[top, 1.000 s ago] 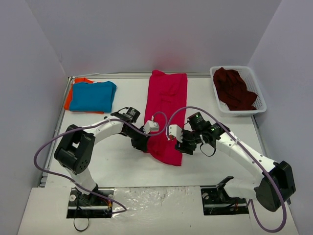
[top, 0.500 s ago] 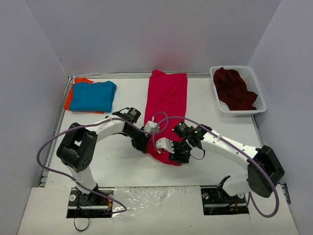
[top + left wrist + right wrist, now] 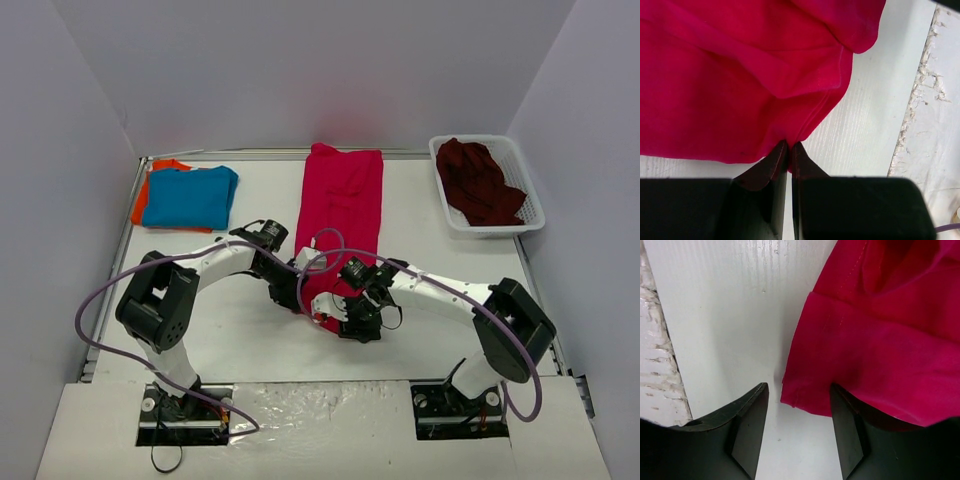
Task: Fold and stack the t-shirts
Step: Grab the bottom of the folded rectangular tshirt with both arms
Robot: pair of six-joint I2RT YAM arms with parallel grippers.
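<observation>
Way off to the left of the crimson-pink t-shirt [image 3: 342, 195], the blue t-shirt [image 3: 190, 196] sits folded on top of the orange t-shirt [image 3: 139, 208], with just an orange edge peeking out. Closer in, the left arm [image 3: 215, 262] reaches over to that pink shirt's near left edge. The left jaws are pressed together, pinching the hem there, and in the wrist view the tips meet right on the cloth edge [image 3: 715, 75]. The pink shirt itself lies as a long strip down the middle of the table [image 3: 250, 335], flat at the far end and rumpled at the near end. The right arm [image 3: 440, 292] comes in low at that near end. The right jaws are spread with a hem corner [image 3: 890, 355] sitting between them, not clamped. Well to the right of the pink shirt, the dark maroon t-shirt [image 3: 480, 180] is bunched up in the white basket [image 3: 497, 230].
</observation>
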